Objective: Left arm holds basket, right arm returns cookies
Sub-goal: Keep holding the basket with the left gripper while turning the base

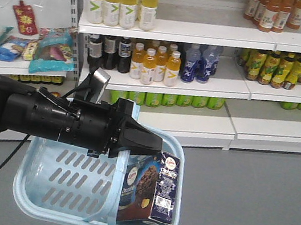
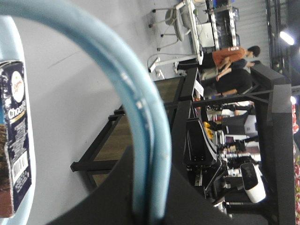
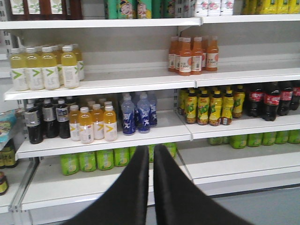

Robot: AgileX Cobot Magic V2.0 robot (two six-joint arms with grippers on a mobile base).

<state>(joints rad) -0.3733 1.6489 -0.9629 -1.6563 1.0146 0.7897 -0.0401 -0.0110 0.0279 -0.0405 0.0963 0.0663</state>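
Observation:
The light blue basket [image 1: 40, 186] hangs over the grey floor by its flat handle [image 1: 117, 193]. My left gripper [image 1: 137, 137] is shut on the top of that handle. In the left wrist view the handle [image 2: 140, 117] arcs between the two black fingers of the left gripper [image 2: 152, 192]. The cookies [image 1: 151, 192], a dark navy-and-brown carton, stand upright against the basket's right wall. The carton [image 2: 16, 140] also shows at the left edge of the left wrist view. My right gripper [image 3: 151, 152] is shut on nothing and points at the drink shelves. It is out of the front view.
White shelves [image 1: 162, 80] of bottled drinks fill the back, with yellow bottles [image 1: 123, 1] on top and green cans [image 3: 89, 161] on the low shelf. Snack packets [image 1: 51, 50] hang at the left. Black frames and a seated person [image 2: 229, 58] show behind the left arm.

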